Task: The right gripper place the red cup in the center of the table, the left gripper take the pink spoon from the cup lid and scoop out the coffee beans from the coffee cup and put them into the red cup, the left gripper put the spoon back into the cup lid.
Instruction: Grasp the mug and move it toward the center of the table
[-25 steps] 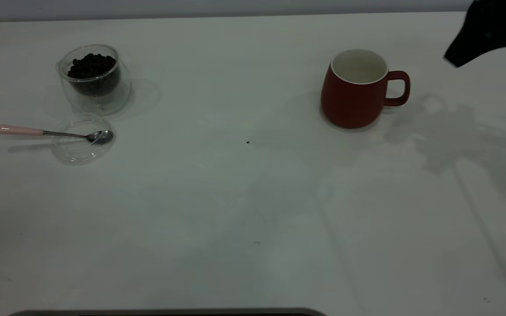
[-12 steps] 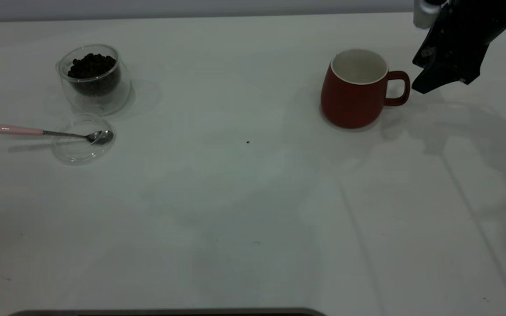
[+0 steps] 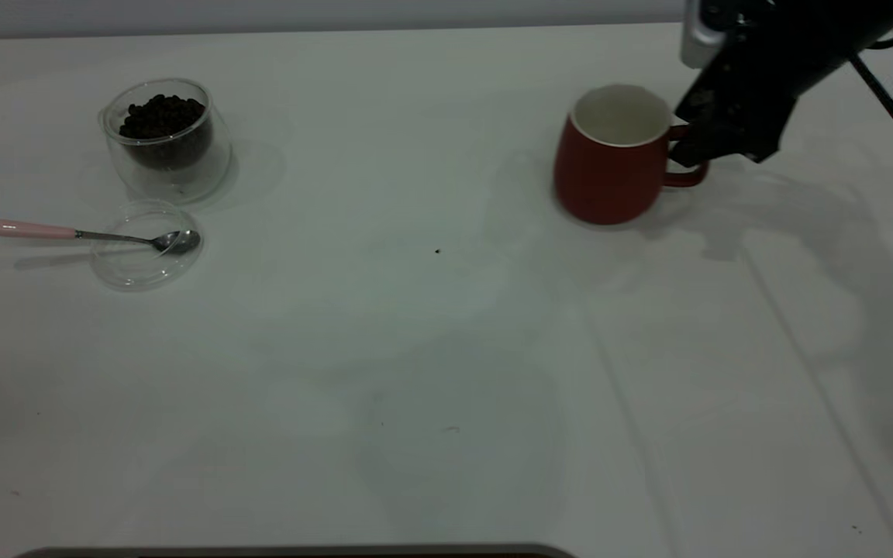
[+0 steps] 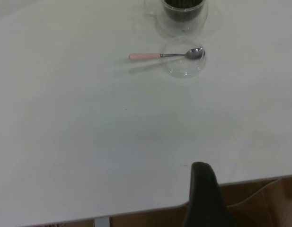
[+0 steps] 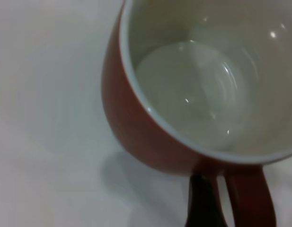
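The red cup (image 3: 609, 159) stands at the table's (image 3: 431, 364) far right, white inside, with nothing in it, and leans slightly. My right gripper (image 3: 688, 149) is open at the cup's handle (image 5: 250, 198). One black finger (image 5: 201, 203) lies beside the handle with a thin gap between them. The coffee cup (image 3: 167, 139), holding the coffee beans (image 3: 160, 116), stands at the far left. The pink spoon (image 3: 32, 229) rests with its bowl in the cup lid (image 3: 144, 246) in front of it. My left gripper (image 4: 202, 189) is parked over the table's edge, far from the spoon (image 4: 145, 56).
A tiny dark speck (image 3: 437, 251) lies near the table's middle. The table's edge and a brown floor (image 4: 259, 203) show in the left wrist view. A dark strip (image 3: 299, 552) runs along the near edge.
My right gripper came down and leftward from the far right corner to the cup's handle. The red cup shifted slightly left and tilted. Nothing on the left side moved.
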Tool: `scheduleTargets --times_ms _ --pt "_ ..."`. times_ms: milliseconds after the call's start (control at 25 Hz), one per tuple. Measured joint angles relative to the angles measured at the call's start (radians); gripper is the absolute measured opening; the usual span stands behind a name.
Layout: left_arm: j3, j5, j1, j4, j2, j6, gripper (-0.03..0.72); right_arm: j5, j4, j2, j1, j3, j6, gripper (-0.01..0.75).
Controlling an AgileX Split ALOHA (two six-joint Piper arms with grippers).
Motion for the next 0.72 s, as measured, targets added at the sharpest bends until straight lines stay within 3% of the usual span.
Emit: scheduleTargets --times_ms 400,720 --pt "0.000 0.000 0.000 0.000 0.000 0.000 0.532 -0.095 0.068 0.002 0.181 -0.007 0.000 0.506" --pt "0.000 0.000 0.000 0.000 0.000 0.000 0.532 -0.100 0.124 0.058 0.316 -0.129 0.000 0.506"
